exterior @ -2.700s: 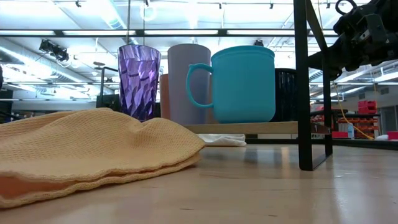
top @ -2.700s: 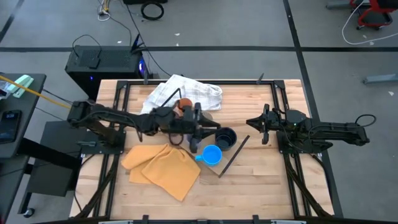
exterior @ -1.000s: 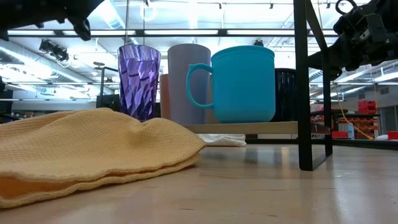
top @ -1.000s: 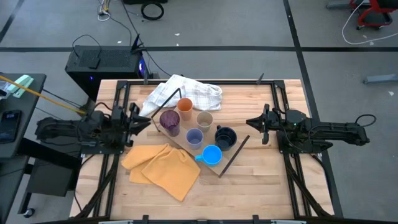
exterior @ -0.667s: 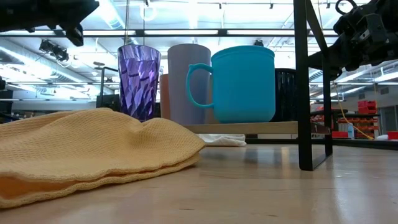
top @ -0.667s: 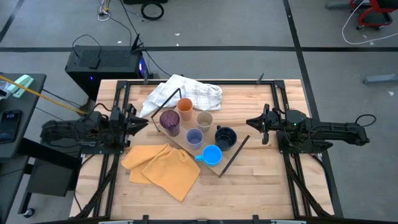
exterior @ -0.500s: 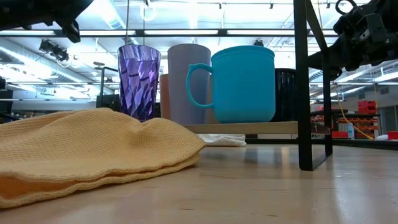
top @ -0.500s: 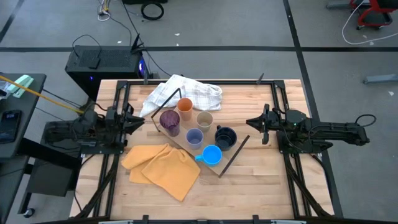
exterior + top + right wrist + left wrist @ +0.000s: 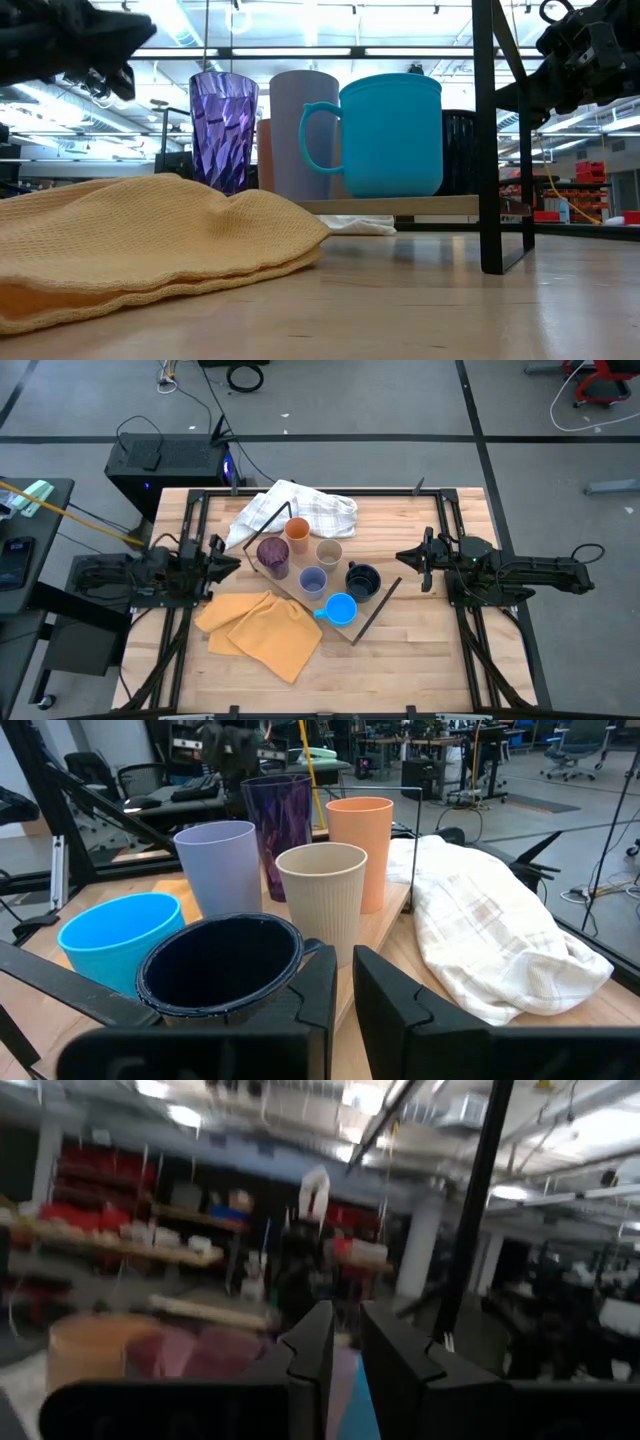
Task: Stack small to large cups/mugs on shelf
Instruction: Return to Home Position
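Cups, six, stand upright and bunched on the shelf at mid-table. They look light, stiff and smooth, so you would likely pinch one by its rim. Left gripper and right gripper, both well apart from them, have fingers nearly together and hold nothing.

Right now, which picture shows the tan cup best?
The right wrist view: the tan cup shows its ribbed side and open mouth. The high view shows only its mouth from above. I cannot pick it out in the other two.
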